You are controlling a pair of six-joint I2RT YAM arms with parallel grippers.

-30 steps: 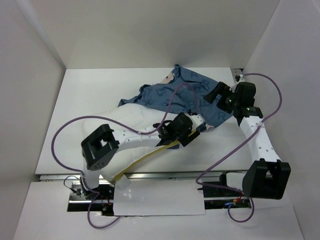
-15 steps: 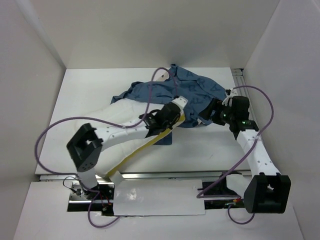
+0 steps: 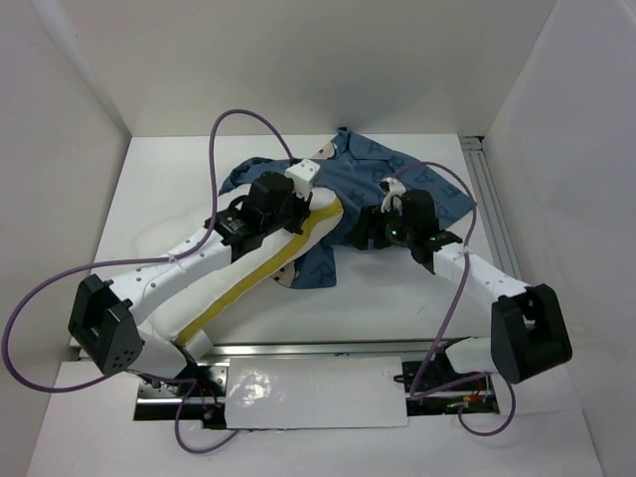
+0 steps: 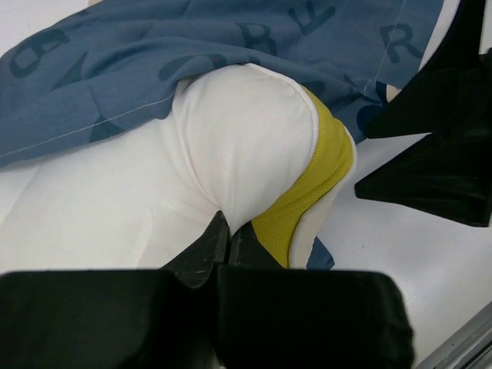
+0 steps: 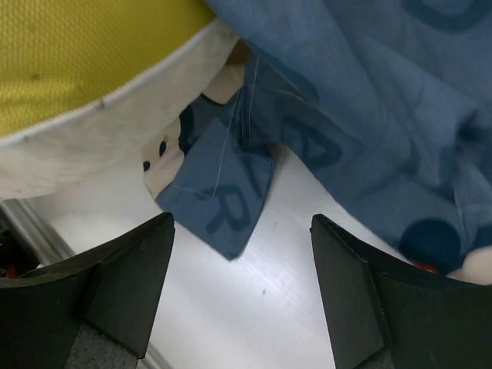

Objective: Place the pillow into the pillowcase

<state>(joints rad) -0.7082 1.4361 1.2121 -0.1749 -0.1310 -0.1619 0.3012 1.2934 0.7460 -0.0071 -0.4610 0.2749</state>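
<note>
The white pillow point(image 3: 224, 293) with its yellow edge point(image 3: 260, 281) lies diagonally from the near left toward the table's middle. Its far end point(image 4: 238, 131) sits over the blue printed pillowcase point(image 3: 383, 174), and a blue corner point(image 5: 223, 196) shows beneath it. My left gripper point(image 4: 224, 237) is shut, pinching the pillow's white fabric beside the yellow edge point(image 4: 307, 192). My right gripper point(image 5: 242, 231) is open just right of the pillow's end, above bare table, with the pillowcase's corner between its fingertips but untouched. It shows as a black shape point(image 4: 438, 154) in the left wrist view.
White walls point(image 3: 89, 119) enclose the table on the left, back and right. A metal rail point(image 3: 318, 350) runs along the near edge. Purple cables point(image 3: 248, 124) loop above both arms. Bare table point(image 3: 407, 298) lies near right of the pillowcase.
The left gripper went from open to shut on the pillow and carried its end back and left over the pillowcase. The right gripper moved left and nearer, its jaws slightly narrower.
</note>
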